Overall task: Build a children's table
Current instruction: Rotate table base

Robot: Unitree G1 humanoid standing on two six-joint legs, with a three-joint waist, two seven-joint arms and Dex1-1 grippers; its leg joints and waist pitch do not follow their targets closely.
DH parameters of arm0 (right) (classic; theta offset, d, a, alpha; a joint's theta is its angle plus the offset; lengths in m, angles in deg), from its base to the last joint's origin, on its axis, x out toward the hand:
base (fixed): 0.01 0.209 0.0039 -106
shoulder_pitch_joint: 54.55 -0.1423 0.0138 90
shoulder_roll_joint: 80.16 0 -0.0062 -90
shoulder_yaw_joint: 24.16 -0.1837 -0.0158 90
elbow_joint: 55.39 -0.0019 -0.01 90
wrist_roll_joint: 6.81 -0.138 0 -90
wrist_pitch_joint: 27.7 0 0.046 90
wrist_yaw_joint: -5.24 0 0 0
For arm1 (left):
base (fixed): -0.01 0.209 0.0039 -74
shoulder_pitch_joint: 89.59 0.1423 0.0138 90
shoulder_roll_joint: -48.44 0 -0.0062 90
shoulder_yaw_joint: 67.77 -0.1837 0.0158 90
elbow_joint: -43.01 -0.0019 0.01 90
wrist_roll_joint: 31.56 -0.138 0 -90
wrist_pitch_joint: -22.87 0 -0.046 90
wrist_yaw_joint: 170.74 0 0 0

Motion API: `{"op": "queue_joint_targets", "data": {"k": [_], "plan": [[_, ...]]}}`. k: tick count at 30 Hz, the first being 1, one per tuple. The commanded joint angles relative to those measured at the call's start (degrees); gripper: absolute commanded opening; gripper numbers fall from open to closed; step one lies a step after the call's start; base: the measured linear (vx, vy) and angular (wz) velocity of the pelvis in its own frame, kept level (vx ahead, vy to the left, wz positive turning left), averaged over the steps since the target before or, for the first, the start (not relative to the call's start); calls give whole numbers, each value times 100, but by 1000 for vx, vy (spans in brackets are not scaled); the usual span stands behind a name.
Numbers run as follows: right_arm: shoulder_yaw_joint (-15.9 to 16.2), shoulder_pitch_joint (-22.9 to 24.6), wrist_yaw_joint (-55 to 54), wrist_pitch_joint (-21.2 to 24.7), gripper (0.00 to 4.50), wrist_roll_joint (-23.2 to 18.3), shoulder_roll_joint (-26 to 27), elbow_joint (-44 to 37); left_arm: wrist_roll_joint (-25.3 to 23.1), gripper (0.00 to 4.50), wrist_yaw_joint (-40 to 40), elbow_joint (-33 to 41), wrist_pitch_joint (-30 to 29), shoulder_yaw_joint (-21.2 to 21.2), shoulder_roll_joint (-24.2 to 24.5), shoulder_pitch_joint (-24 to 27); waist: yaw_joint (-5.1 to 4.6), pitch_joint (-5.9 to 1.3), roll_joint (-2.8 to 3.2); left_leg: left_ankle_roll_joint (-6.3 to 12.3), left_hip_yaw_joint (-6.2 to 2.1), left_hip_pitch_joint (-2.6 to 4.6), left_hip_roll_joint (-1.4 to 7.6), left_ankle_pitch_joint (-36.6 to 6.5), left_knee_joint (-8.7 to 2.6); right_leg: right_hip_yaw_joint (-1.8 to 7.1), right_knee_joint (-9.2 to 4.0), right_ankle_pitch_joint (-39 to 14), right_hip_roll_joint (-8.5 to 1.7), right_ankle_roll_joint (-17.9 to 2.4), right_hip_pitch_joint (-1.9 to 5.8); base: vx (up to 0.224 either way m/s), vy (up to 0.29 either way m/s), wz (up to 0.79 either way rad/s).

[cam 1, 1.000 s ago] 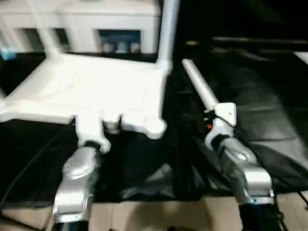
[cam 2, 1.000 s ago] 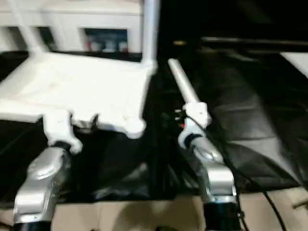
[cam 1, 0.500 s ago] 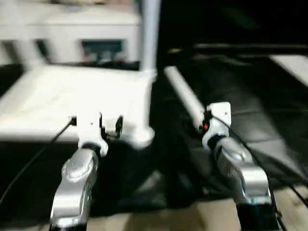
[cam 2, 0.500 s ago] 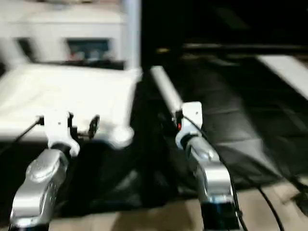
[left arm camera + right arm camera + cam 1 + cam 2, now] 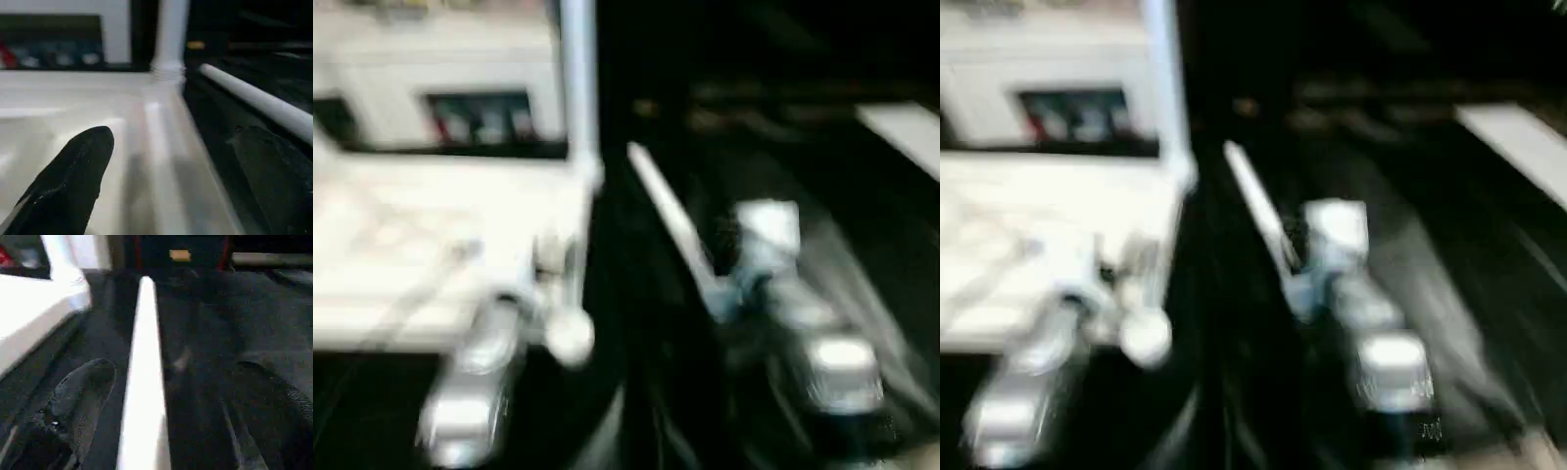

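Black rubbery fingers (image 5: 68,181) of the left gripper (image 5: 166,186) stand spread wide with nothing between them, one over the white plastic of the table top (image 5: 98,112) and the other out past its edge over the dark floor covering (image 5: 205,333). The top lies upside down, its ribbed underside facing up, and the edge rail runs away between the two fingers toward a corner socket where one fitted leg (image 5: 169,34) rises upright. In the head views the left gripper sits at the near edge of this top, just beside the rounded near corner socket (image 5: 570,336), with its silver forearm (image 5: 460,411) coming up from below. The right gripper (image 5: 166,396) also has its fingers (image 5: 80,391) set far apart, one on each side of a loose leg (image 5: 143,382) that lies flat on the dark covering; the leg passes between them, but whether either finger touches it cannot be told. This loose white leg (image 5: 668,223) stretches away from the right gripper, lying near the upturned top's right edge and apart from it, its far end pointing toward the corner where the upright leg (image 5: 578,88) stands. Behind the children's table stands a white cabinet (image 5: 440,59) with a dark glass-fronted compartment holding small coloured things too blurred to name. A pale flat strip (image 5: 1518,147) lies off to the far right on the black covering.
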Motion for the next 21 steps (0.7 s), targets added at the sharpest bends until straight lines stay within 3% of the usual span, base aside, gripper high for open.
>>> {"op": "queue_joint_targets", "data": {"k": [1, 2, 3, 5, 6, 7, 8, 9, 10, 12, 15, 16, 17, 18, 19, 21], "plan": [[143, -166, 273, 122, 430, -162, 0, 67, -114, 450, 61, 62, -17, 78, 86, 124, 71, -325, 149, 242, 26, -51, 284, 1859, -329, -51, -218, 5561, -283, -969, 524, -101, -12, -6], [135, -216, 289, 125, 441, -186, -11, 109, -104, 450, 52, 58, -16, 88, 90, 125, 74, -303, 195, 141, 30, 64, 505, 1317, -347, -49, -328, 3614, -301, -1068, 450, -101, -12, -6], [127, -351, 300, 132, 441, -196, -46, 248, -32, 450, 16, 59, -27, 135, 80, 125, 69, -238, 194, 63, 65, 151, 637, 411, -465, -36, -500, 1933, -377, -1330, 400, 0, 0, 0], [87, -539, 307, 182, 441, -218, -60, 464, 36, 450, -28, 77, -45, 176, 91, 124, 108, -196, 180, -108, 157, 197, 657, -277, -527, -8, -609, 887, -408, -1491, 392, -52, -24, 13], [52, -692, 269, 267, 441, -214, -60, 658, 121, 450, -93, 94, -76, 205, 105, 123, 148, -156, 157, -288, 251, 240, 651, -819, -560, 15, -676, 99, -394, -1496, 324, -77, 8, 11], [39, -900, 194, 391, 441, -154, -76, 946, 176, 450, -159, 120, -132, 214, 147, 121, 135, -82, 120, -459, 293, 230, 612, -1373, -608, 32, -734, -835, -391, -1376, 291, -86, 16, 6], [42, -1101, 93, 521, 441, -50, -101, 1249, 228, 450, -227, 145, -178, 198, 203, 116, 141, -56, 105, -574, 305, 277, 591, -1786, -630, 31, -809, -1679, -414, -1141, 243, -86, 16, 6], [34, -1263, 15, 604, 441, 24, -119, 1499, 260, 450, -292, 171, -231, 171, 261, 111, 144, -54, 113, -619, 305, 301, 590, -1904, -630, 36, -835, -1957, -439, -1047, 213, -84, 16, 2], [3, -1423, -61, 659, 441, 73, -127, 1749, 295, 450, -384, 206, -308, 135, 329, 103, 96, -66, 102, -673, 280, 278, 561, -1934, -635, 32, -841, -2217, -456, -936, 214, -70, 17, -4], [-66, -1808, -318, 904, 441, 172, -155, 2325, 342, 450, -585, 289, -481, 61, 483, 80, 112, -88, 118, -689, 283, 226, 572, -1734, -652, 38, -838, -2027, -474, -819, 230, -62, 17, -6], [-141, -2367, -580, 1087, 441, 182, -222, 3159, 362, 450, -844, 417, -698, -16, 699, 50, 112, -130, 108, -640, 304, 171, 551, -1316, -631, 29, -765, -1468, -468, -912, 252, 0, 0, 0], [-162, -2575, -587, 1091, 441, 156, -251, 3467, 400, 450, -969, 472, -785, -60, 805, 61, 108, -141, 75, -608, 317, 155, 550, -1230, -624, 27, -761, -1373, -468, -935, 261, 0, 0, 0], [-162, -2575, -587, 1091, 441, 156, -251, 3467, 400, 450, -969, 472, -785, -60, 805, 61, 119, -157, 93, -592, 319, 153, 548, -1173, -610, 26, -735, -1299, -477, -980, 259, 0, 0, 0], [-163, -2696, -585, 1096, 441, 156, -275, 3629, 430, 450, -1057, 523, -840, -99, 879, 80, 149, -204, 96, -501, 352, 107, 553, -688, -580, 28, -688, -666, -469, -1044, 287, 0, 0, 0], [-153, -2964, -518, 1232, 441, 158, -343, 4000, 469, 450, -1215, 662, -984, -187, 1030, 134, 161, -219, 69, -448, 368, 108, 554, -527, -570, 24, -675, -402, -463, -1086, 285, 0, 0, 0], [-137, -3194, -337, 1329, 441, 144, -409, 4366, 518, 450, -1360, 811, -1111, -277, 1168, 189, 178, -254, 85, -286, 393, 69, 536, -92, -541, 7, -585, 447, -431, -1311, 307, 0, 0, 0]]}}
